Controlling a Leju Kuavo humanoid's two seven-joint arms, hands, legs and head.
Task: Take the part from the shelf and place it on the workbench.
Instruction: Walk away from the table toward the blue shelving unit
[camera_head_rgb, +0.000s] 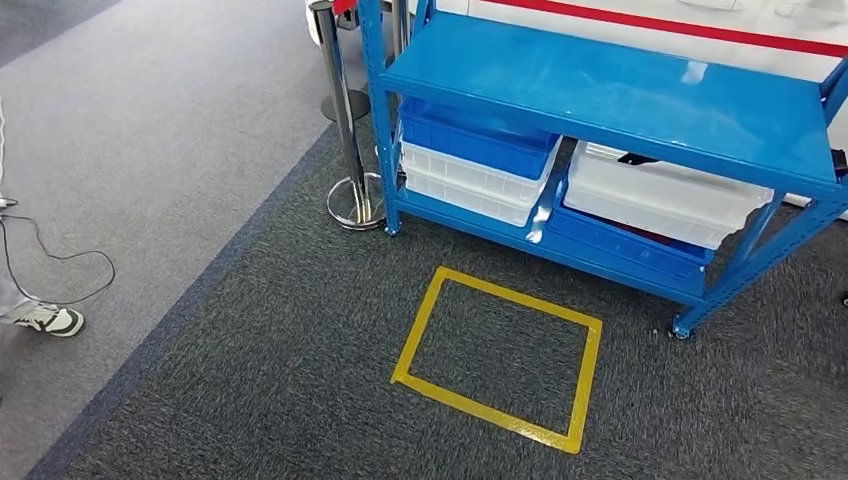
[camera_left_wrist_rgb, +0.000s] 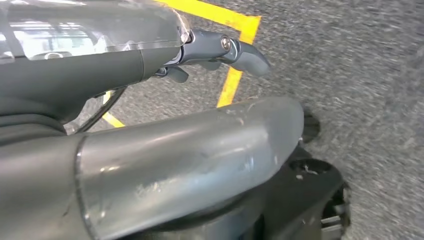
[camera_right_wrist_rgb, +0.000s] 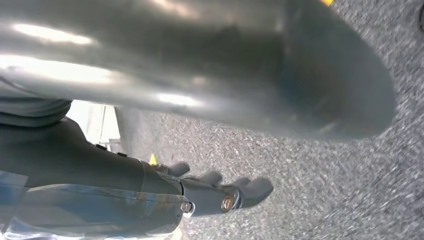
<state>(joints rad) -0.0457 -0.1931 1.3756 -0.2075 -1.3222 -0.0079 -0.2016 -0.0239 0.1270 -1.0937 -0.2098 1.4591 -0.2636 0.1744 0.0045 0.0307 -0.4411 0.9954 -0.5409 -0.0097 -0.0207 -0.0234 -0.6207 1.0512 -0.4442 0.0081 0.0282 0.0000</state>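
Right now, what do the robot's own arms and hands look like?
The left hand has dark grey fingers with a small round metal screw at a knuckle, behind a clear glossy cover. The right hand looks the same: dark fingers, a brass-toned screw, a clear cover. Smooth, rounded silver-grey shells, lightly scuffed, sit beside each.

part somewhere inside stacked bins (camera_head_rgb: 660, 195), contents hidden under blue shelf (camera_head_rgb: 640, 95); person's shoe (camera_head_rgb: 48, 319) cut at left edge

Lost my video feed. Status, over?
Left hand and right hand hanging over carpet, holding nothing. Shelf ahead, bins stacked inside; part not identifiable. Taped square before it, nothing in the way.
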